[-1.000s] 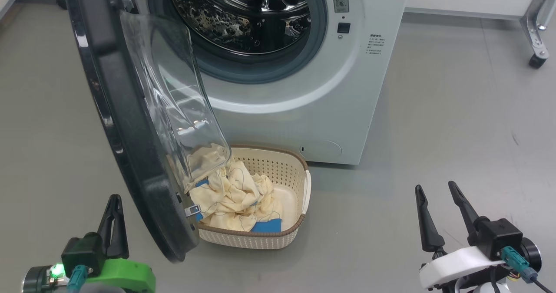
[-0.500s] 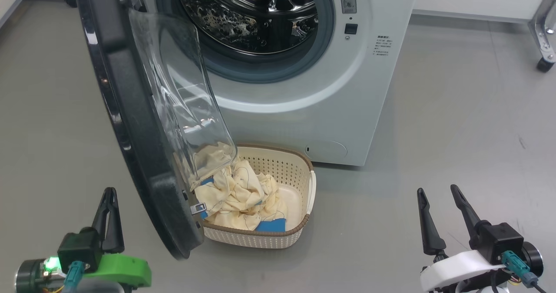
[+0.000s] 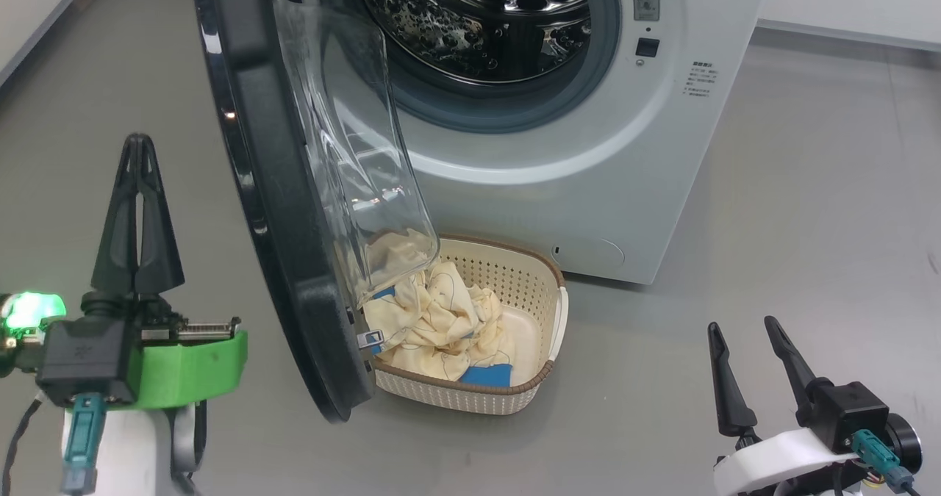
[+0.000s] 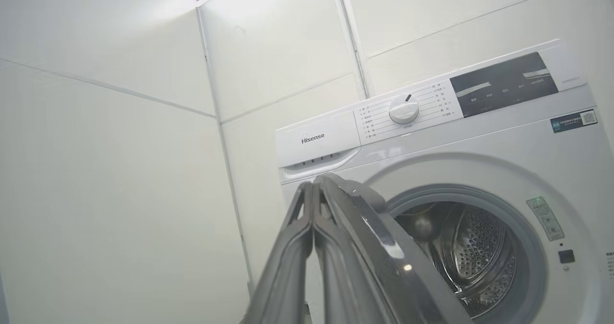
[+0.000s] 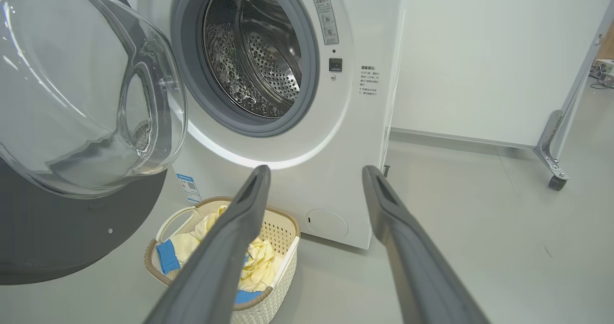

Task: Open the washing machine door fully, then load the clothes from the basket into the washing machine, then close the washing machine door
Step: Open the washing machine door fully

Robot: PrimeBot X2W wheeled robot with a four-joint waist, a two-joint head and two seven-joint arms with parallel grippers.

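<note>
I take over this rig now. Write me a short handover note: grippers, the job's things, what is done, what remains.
Left gripper: shut, empty, held up outside the washing machine door.
Right gripper: open, empty, low, right of the basket.
Door open, overhanging the basket; clothes lie in it, before the washing machine.
Done: door opened.
Left: perhaps swing door wider, load clothes, close door.

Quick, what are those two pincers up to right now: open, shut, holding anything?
The left pincer is shut, with nothing between its fingers.
The right pincer is open, holding nothing.
</note>
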